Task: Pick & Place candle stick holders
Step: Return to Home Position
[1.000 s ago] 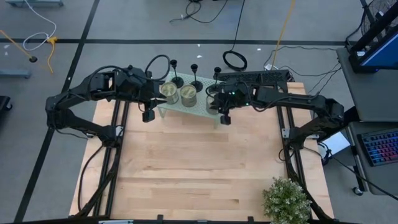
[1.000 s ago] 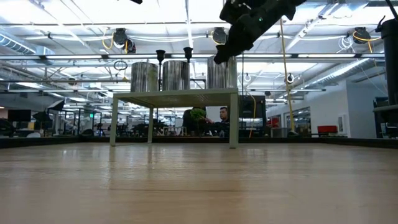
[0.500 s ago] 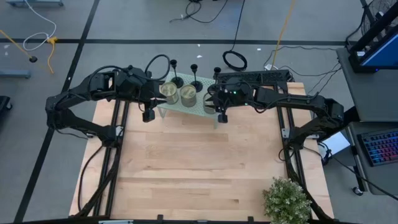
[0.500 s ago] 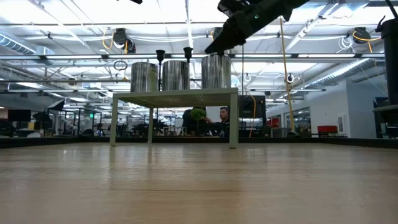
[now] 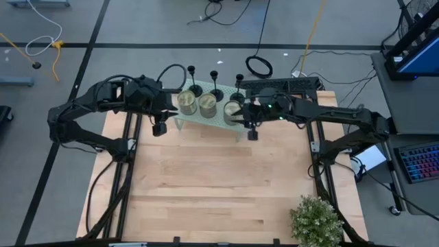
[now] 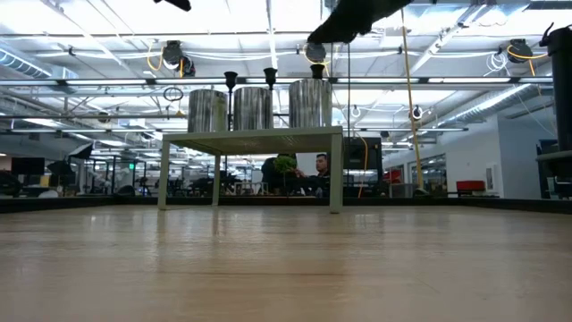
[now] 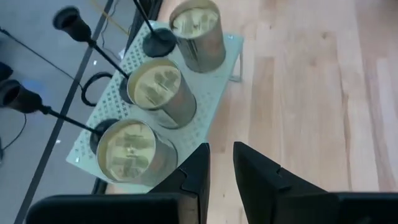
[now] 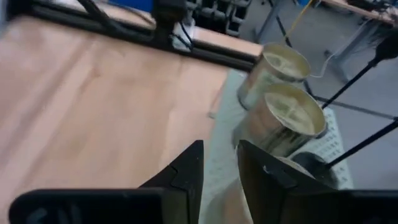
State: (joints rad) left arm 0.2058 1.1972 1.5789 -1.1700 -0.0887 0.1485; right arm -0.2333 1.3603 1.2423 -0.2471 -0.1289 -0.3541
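Note:
Three black candle stick holders (image 5: 193,80) (image 5: 215,84) (image 5: 239,86) stand by their round bases along the far edge of a small pale-green perforated rack (image 5: 214,121). Their cups show above the tins in the low view (image 6: 231,80) (image 6: 270,76) (image 6: 316,70). My left gripper (image 5: 159,128) hovers off the rack's left end, narrowly open and empty (image 7: 221,168). My right gripper (image 5: 252,131) hovers off the rack's right near corner, narrowly open and empty (image 8: 219,155). Both grippers are higher than the rack's top (image 6: 344,20).
Three open metal tins (image 5: 186,101) (image 5: 208,104) (image 5: 232,110) stand in a row on the rack in front of the holders. A potted plant (image 5: 315,221) sits at the table's near right corner. Bare wood (image 5: 212,178) lies between the rack and the near edge.
My right gripper has risen off the right-hand tin. That tin first slid a little toward the other two and now stands free on the rack.

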